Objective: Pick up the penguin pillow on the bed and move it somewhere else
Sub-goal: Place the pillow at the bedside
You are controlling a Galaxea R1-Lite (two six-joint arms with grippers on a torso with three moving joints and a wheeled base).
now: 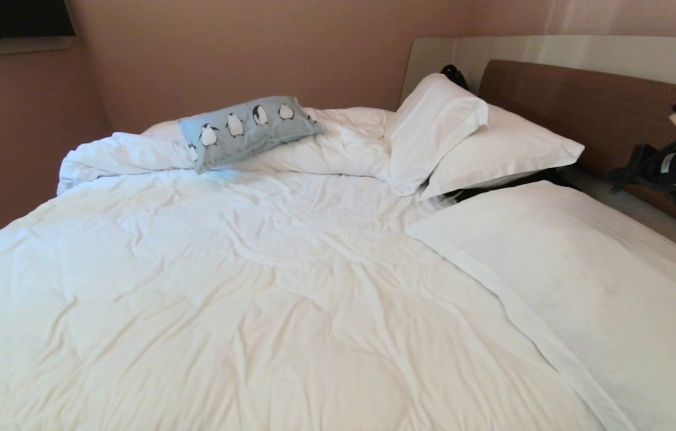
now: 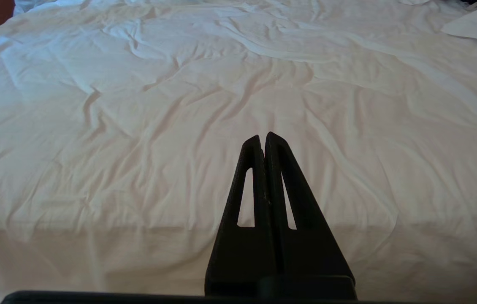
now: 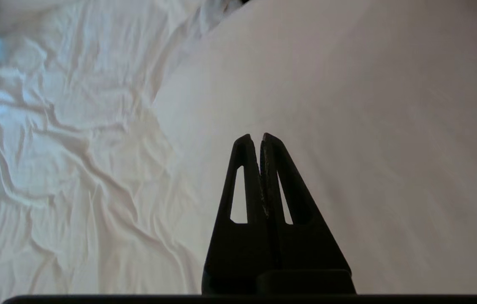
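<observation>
The penguin pillow (image 1: 248,129), light blue-grey with a row of black-and-white penguins, lies tilted on the bunched duvet at the far side of the bed (image 1: 254,287). Neither gripper is near it. My right arm (image 1: 673,164) shows at the right edge of the head view, in front of the headboard. In the right wrist view my right gripper (image 3: 255,137) is shut and empty, hanging over a large white pillow (image 3: 348,105). My left gripper (image 2: 262,137) is shut and empty too, pointing across the rumpled white duvet (image 2: 179,105) from the bed's near edge.
Two white pillows (image 1: 439,129) (image 1: 505,149) lean against the brown headboard (image 1: 583,114). A larger flat white pillow (image 1: 583,281) lies at the near right. A dark object (image 1: 454,75) sits behind the pillows. Pink-brown walls close in the far and left sides.
</observation>
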